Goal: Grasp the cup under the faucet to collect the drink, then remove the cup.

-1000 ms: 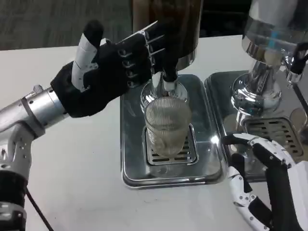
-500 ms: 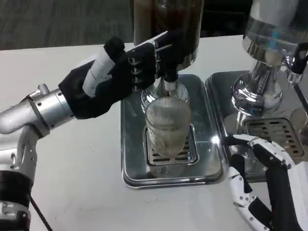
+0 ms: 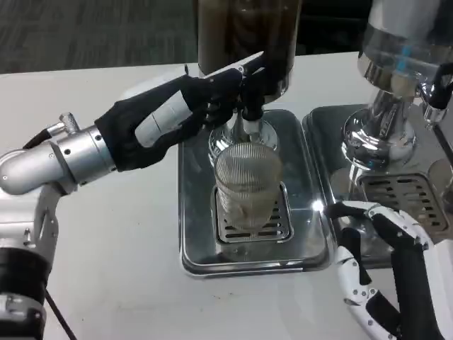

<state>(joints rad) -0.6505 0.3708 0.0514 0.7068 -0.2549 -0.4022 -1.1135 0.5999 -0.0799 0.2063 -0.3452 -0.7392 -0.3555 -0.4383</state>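
A white table (image 3: 106, 269) fills most of the view, and behind it there is a dark carpeted floor (image 3: 85, 28). On the table stand two drink dispensers side by side. The middle one has a dark container (image 3: 244, 35) on top and stands on a shiny metal drip tray (image 3: 195, 241) with a slotted grate (image 3: 277, 228) in it. The second dispenser (image 3: 396, 78), on the right, is chrome with a clear top, and it has its own drip tray (image 3: 340, 149) with a grate (image 3: 407, 195).

The left forearm (image 3: 56, 159) is silver and comes in from the left edge. The left hand (image 3: 180, 113) wears a black covering with a white part on the side. It is stretched out toward the faucet (image 3: 248, 106) of the middle dispenser, and its fingers (image 3: 233, 78) lie against the faucet's upper part. I cannot tell if they really press or grip it, because the dark parts run together.

The right hand (image 3: 386, 273) is low at the right corner, just beside the front right corner of the middle tray. Its white and black fingers (image 3: 368, 212) are apart and a little curved, and it holds nothing.

The cup (image 3: 248, 185) is a ribbed clear glass. It stands upright on the grate, directly under the faucet, and neither hand touches it. A pale liquid seems to be in the lower part, but this is not very sure.
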